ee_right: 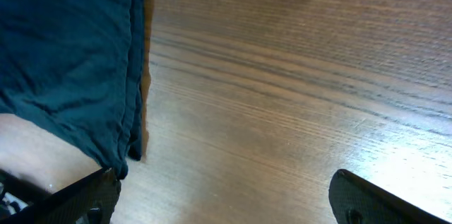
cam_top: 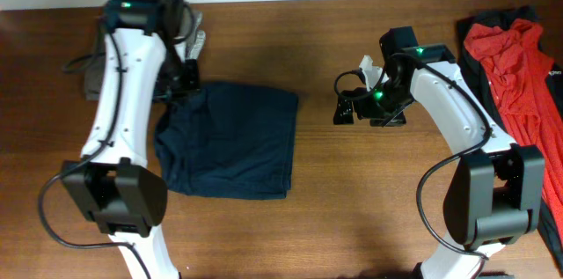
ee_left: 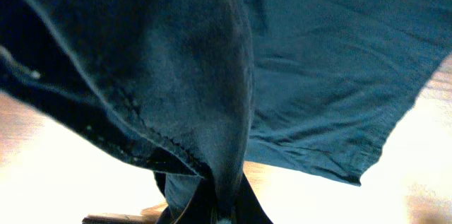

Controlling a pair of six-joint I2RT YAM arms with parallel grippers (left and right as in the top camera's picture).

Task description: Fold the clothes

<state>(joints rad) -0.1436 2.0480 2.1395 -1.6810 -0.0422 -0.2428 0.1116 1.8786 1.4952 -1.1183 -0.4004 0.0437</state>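
Fabric fills my left wrist view. The navy garment (ee_left: 318,75) hangs close to the lens in a raised fold and narrows to a pinch at the bottom centre of the frame, where my left jaws sit. The left fingertips show on either side of the pinched cloth. In the overhead view, my left gripper (cam_top: 183,84) sits at the garment's upper left corner, clamped on that edge.

The rest of the garment lies flat on the wooden table (cam_top: 352,217) as a rough rectangle. It is left of centre, between my two arms and nearer the left one.

Bare wood separates the garment's right edge from my right gripper (cam_top: 345,107), which is near the cloth but not touching it. In the right wrist view, my two right fingertips (ee_right: 85,196) show at the bottom corners of the frame. They are wide apart, with only table surface between them, so the right jaws are spread and hold nothing. A hemmed edge of the garment lies in the upper left of that view, flat on the wood.

At the far right of the table, a red garment (cam_top: 515,68) lies crumpled against the edge, resting over a black cloth (cam_top: 479,28). Both are well apart from my right gripper.
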